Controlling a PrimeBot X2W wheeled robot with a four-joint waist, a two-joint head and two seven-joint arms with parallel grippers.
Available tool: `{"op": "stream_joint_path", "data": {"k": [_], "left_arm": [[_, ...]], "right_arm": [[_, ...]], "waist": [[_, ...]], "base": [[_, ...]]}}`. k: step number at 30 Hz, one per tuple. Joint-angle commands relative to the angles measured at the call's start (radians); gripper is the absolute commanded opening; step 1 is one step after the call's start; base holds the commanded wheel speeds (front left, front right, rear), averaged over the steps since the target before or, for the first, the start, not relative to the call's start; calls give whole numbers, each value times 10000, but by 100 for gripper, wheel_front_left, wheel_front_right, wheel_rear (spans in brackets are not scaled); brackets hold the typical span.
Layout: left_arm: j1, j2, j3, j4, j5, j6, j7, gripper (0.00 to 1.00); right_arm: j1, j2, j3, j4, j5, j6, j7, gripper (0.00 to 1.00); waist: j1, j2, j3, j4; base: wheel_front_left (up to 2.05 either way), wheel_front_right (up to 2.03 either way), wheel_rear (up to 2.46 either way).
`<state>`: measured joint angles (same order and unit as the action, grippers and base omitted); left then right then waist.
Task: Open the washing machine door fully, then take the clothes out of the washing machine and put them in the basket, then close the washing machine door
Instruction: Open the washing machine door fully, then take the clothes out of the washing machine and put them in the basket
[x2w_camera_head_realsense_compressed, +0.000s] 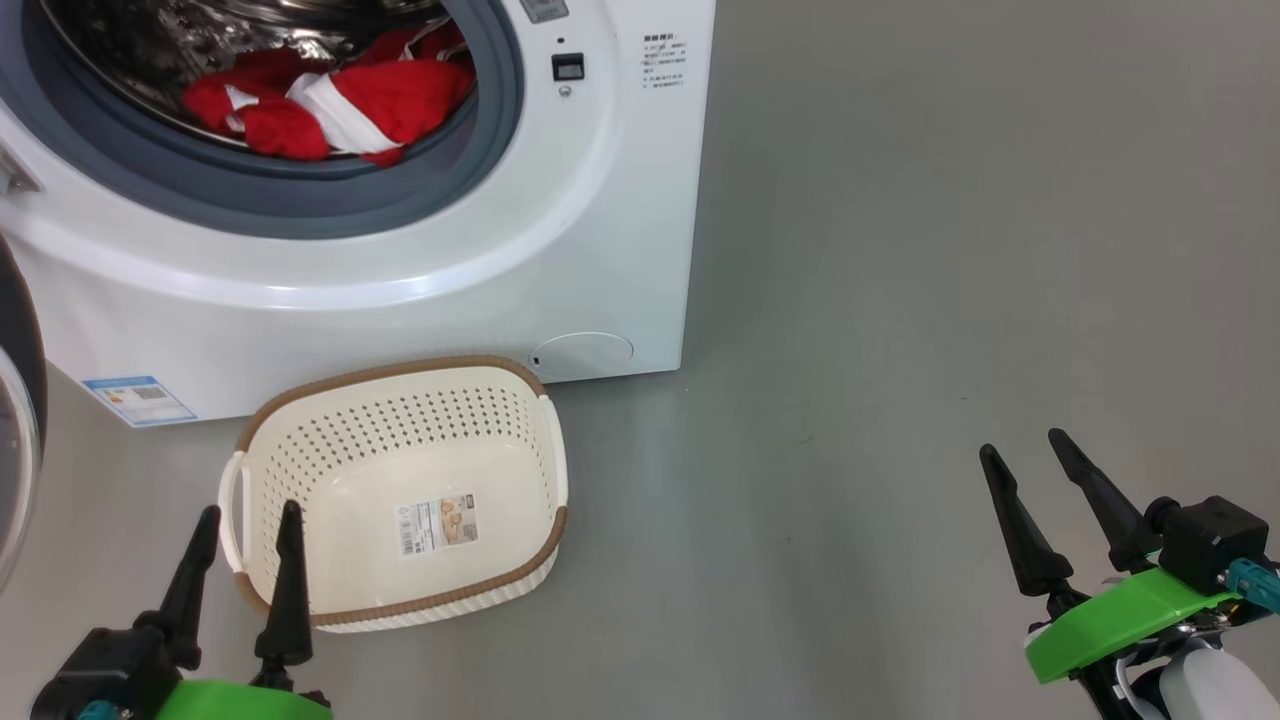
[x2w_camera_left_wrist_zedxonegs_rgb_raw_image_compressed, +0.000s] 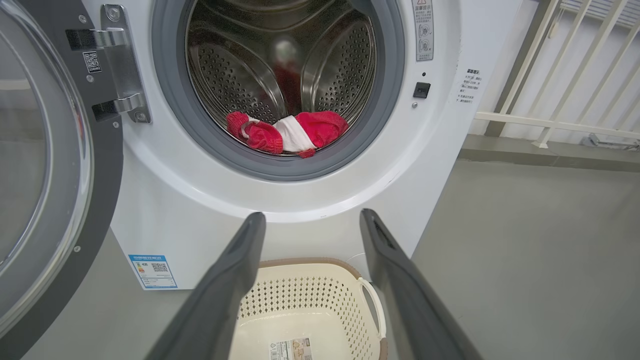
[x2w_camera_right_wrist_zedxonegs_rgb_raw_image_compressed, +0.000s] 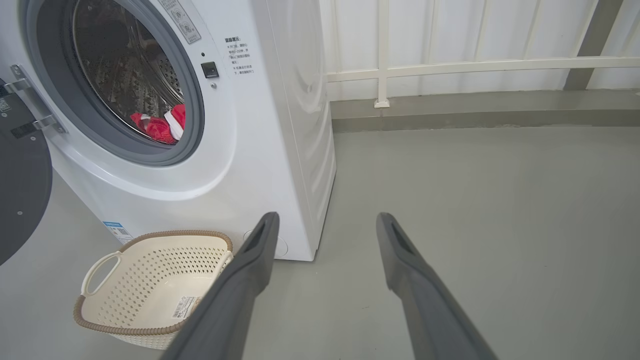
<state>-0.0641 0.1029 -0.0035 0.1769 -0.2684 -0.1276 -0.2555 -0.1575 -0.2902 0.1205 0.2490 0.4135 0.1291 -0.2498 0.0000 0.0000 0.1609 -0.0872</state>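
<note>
Looking down from the head camera, I see the big white front-loading washing machine with its mouth open. Its large round door with the shiny black rim and clear glass window stands wide open on the left. So I think the first job, opening the door, is done or very nearly done.

The bright red clothes with white stripes lie in a heap at the bottom of the steel drum, right by the grey rubber ring. None are out yet. The small cream plastic basket with holes in its sides and a brown rim sits on the grey floor just in front of the machine. It holds nothing but its own sticker.

My left gripper hangs by the near left corner of the basket, its two dark fingers spread apart, holding nothing. My right gripper is off to the right above bare floor, well away from the machine, fingers spread too, holding nothing.

I think most of the work is left: reach in, pull the clothes out, drop them in the basket, then push the door shut.
</note>
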Motion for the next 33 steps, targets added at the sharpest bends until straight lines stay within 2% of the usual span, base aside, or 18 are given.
{"op": "stream_joint_path", "data": {"k": [1,33], "left_arm": [[-190,228,277,-194,-69,-30,-63,100],[-615,303,182,-122,-265,-31,-63,100]], "right_arm": [[-95,-144,160,-260,-123,16,-120,100],[-356,-79,248,-264,-121,16,-120,100]], "waist": [[0,0,22,10],[0,0,362,99]], "base": [[45,-47,2],[82,-83,0]]}}
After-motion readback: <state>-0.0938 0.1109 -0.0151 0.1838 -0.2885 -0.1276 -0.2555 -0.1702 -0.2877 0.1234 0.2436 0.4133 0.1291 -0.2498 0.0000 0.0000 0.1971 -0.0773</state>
